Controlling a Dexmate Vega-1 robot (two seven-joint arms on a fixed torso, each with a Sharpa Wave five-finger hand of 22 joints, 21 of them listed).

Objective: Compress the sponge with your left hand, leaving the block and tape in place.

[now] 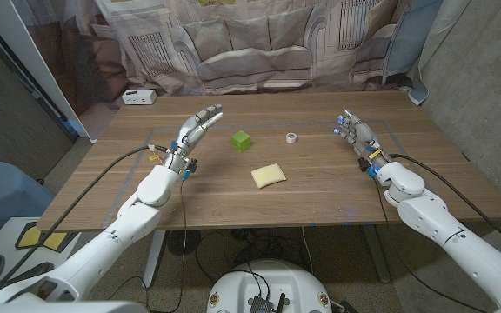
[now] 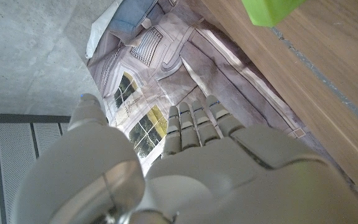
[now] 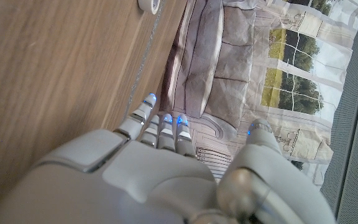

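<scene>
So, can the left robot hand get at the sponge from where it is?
Probably yes. The left robot hand is open above the table, and bare wood lies between it and the sponge. The green block sits off that path.

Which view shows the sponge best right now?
The head view: the whole sponge lies unobstructed on the table, nearer the robot than the block and tape. In the wrist views I can't make it out.

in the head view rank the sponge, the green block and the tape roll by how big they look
1. sponge, largest
2. green block
3. tape roll, smallest
The sponge lies nearer the camera, which adds a little to its look.
</scene>
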